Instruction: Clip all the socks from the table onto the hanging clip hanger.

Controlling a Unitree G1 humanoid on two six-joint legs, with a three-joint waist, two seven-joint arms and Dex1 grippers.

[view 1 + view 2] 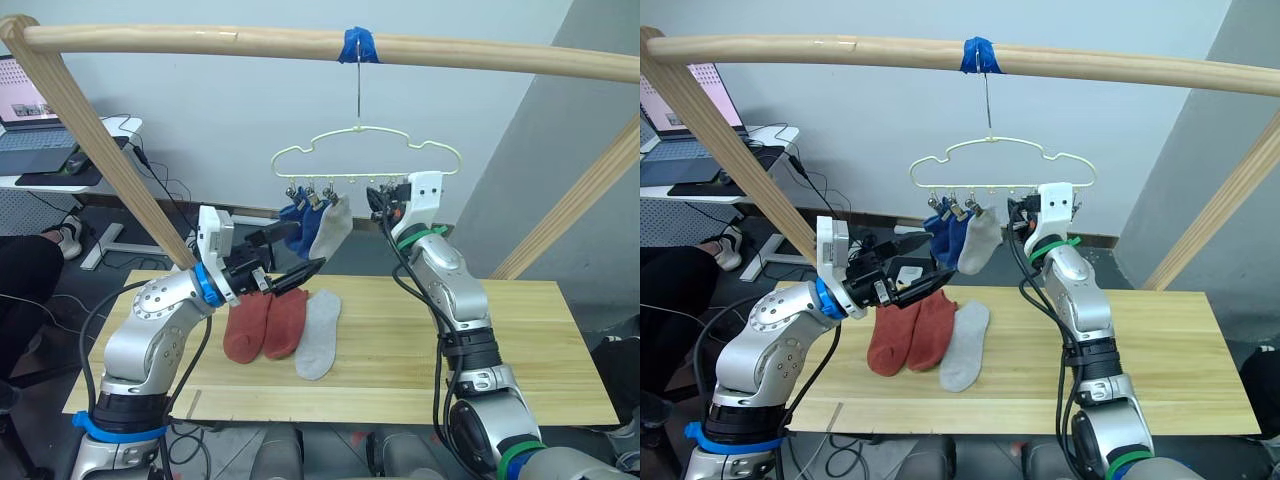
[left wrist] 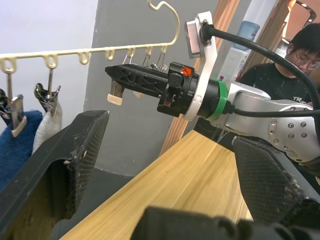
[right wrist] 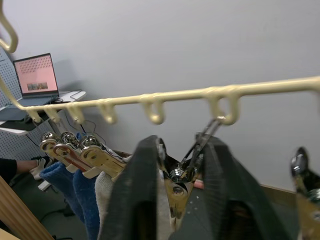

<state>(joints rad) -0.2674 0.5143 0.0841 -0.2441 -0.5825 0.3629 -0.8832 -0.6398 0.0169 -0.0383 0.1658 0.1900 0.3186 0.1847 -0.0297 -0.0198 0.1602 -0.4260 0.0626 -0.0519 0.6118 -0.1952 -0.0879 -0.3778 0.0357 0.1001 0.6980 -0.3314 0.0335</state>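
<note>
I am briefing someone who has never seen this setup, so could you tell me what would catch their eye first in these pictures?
First, the pale yellow clip hanger hanging from a wooden pole, with two blue socks and a grey sock clipped at its left end. Next, the right gripper, closed around a free clip further along the bar. Below, two rust-red socks and another grey sock lie side by side on the table.
</note>
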